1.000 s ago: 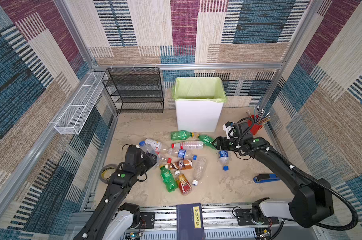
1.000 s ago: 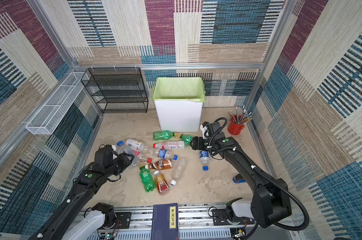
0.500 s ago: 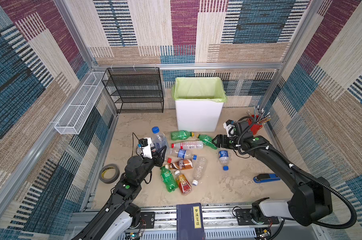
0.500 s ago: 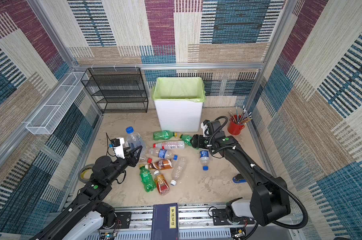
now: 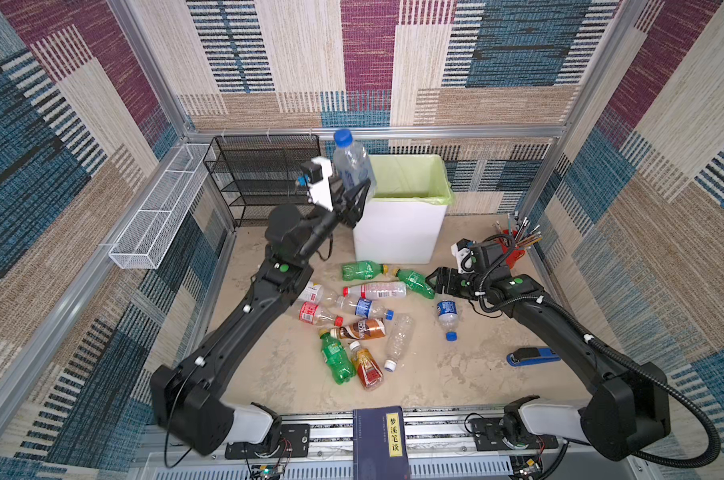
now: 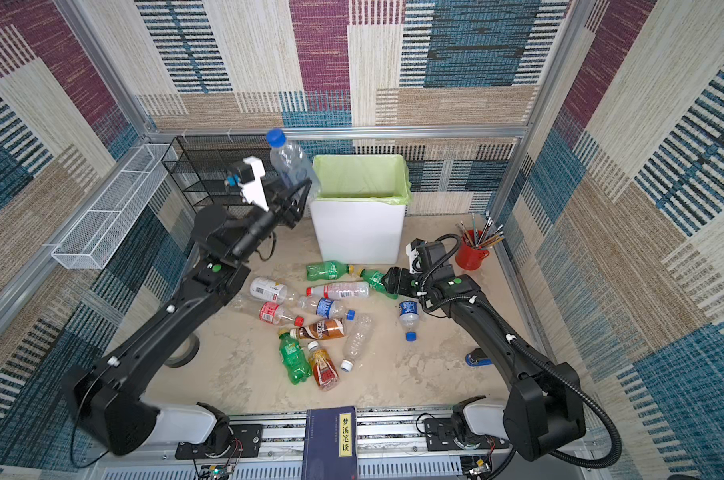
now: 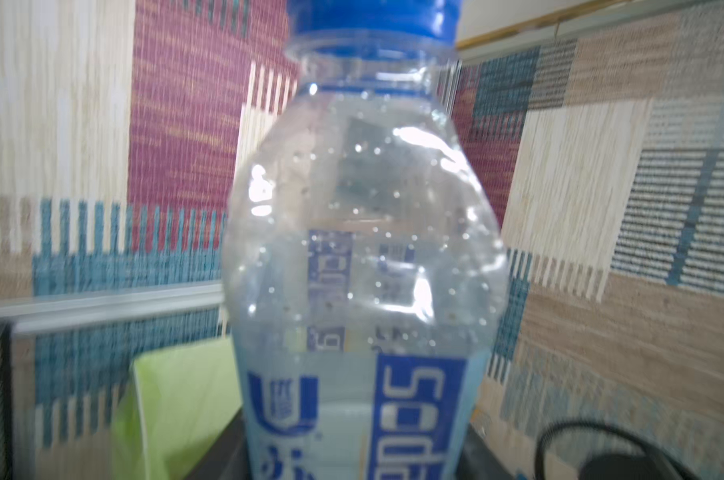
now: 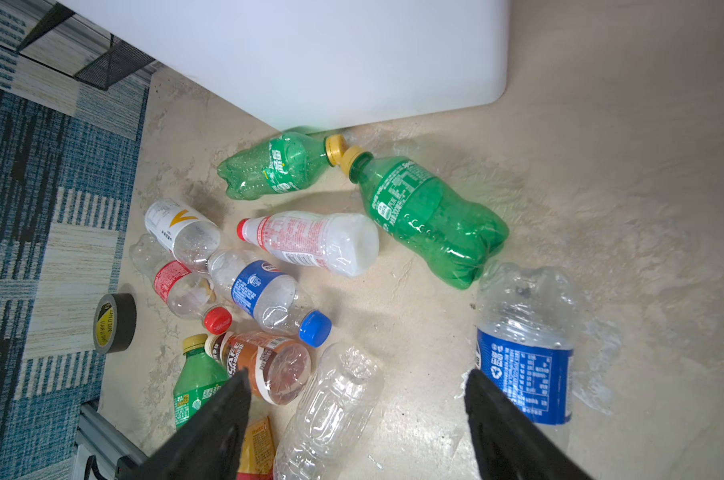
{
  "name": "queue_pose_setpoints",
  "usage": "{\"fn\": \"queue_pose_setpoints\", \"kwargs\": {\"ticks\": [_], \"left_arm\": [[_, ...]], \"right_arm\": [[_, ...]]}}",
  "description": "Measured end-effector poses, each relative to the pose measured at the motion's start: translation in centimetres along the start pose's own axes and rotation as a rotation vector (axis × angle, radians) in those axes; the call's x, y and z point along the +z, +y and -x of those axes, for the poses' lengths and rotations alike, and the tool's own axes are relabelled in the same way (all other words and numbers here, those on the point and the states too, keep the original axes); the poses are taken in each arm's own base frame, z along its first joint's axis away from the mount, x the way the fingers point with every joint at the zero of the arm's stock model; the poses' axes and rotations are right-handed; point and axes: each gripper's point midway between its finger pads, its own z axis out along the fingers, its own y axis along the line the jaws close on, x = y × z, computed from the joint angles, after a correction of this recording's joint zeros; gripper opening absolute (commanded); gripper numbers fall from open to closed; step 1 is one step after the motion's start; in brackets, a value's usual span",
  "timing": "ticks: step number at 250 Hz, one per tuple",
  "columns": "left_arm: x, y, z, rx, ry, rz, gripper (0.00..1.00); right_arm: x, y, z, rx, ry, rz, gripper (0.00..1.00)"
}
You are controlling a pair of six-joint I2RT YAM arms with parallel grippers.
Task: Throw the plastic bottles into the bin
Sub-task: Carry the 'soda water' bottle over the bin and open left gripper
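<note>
My left gripper (image 5: 357, 193) (image 6: 298, 192) is raised beside the left rim of the bin (image 5: 397, 237) (image 6: 358, 232), a white box with a light green bag. It is shut on a clear blue-capped bottle (image 5: 352, 162) (image 6: 291, 160), which stands cap up and fills the left wrist view (image 7: 364, 232). Several plastic bottles lie on the floor before the bin, among them a green one (image 5: 414, 282) (image 8: 426, 216) and a blue-labelled one (image 5: 448, 313) (image 8: 522, 357). My right gripper (image 5: 435, 283) (image 8: 358, 378) hangs open and empty just above the floor between those two.
A red cup of pencils (image 5: 514, 249) stands right of the bin. A blue stapler (image 5: 532, 356) lies under the right arm. A black mesh rack (image 5: 264, 178) and white wire basket (image 5: 160, 216) line the left. A tape roll (image 8: 115, 322) lies left of the bottles. A book (image 5: 379, 440) sits at the front edge.
My left arm has swung up from the floor on the left to the bin's rim, carrying the blue-capped bottle. The right arm has barely moved.
</note>
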Motion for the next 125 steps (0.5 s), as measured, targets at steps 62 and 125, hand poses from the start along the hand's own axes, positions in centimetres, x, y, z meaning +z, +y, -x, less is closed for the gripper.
{"fn": "queue_pose_setpoints", "kwargs": {"ticks": [62, 125], "left_arm": [[13.7, 6.0, -4.6, 0.009, -0.053, 0.078, 0.99], [14.3, 4.6, -7.6, 0.050, -0.058, 0.006, 0.91]], "right_arm": [[-1.6, -0.1, -0.1, 0.024, -0.040, 0.011, 0.83], [-1.5, -0.7, -0.4, 0.037, -0.035, 0.002, 0.83]]}}
